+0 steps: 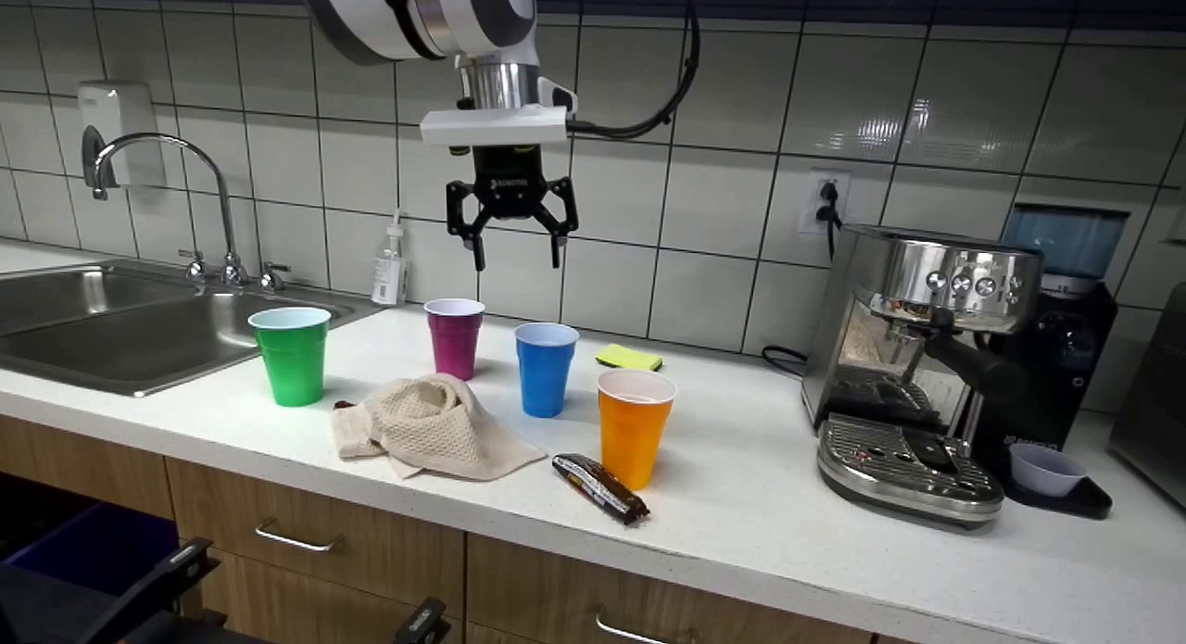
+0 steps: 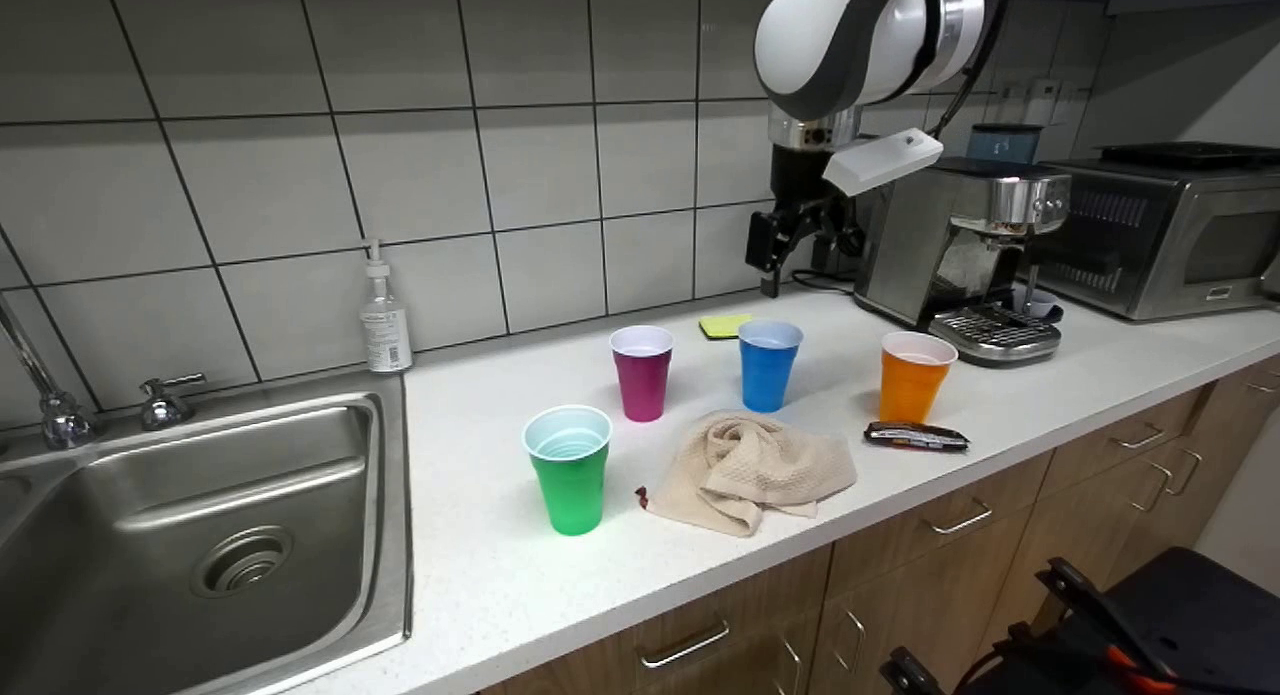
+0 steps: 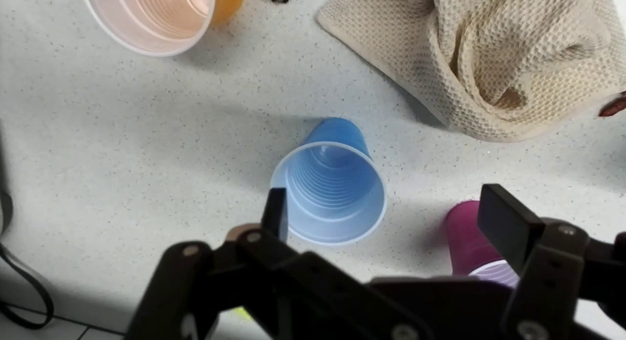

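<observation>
My gripper point(image 1: 517, 255) hangs high above the counter with its fingers wide apart and nothing between them. In the wrist view, the blue cup point(image 3: 337, 188) lies below and between the fingers, its rim partly covered by the left finger. The purple cup point(image 3: 467, 239) is partly hidden behind the right finger. All cups stand upright: the green cup point(image 2: 570, 480) near the sink, the orange cup point(image 1: 635, 435) towards the coffee machine. A crumpled beige cloth point(image 1: 431, 431) lies in front of the purple and blue cups. A dark wrapped bar point(image 1: 600, 488) rests beside the orange cup.
A steel sink point(image 2: 385, 495) and a soap bottle point(image 2: 385, 320) are at one end. A yellow sponge point(image 1: 629, 357) lies near the tiled wall. The coffee machine point(image 1: 908, 375), a grinder point(image 1: 1066, 347) and a microwave point(image 2: 1180, 235) stand at the opposite end.
</observation>
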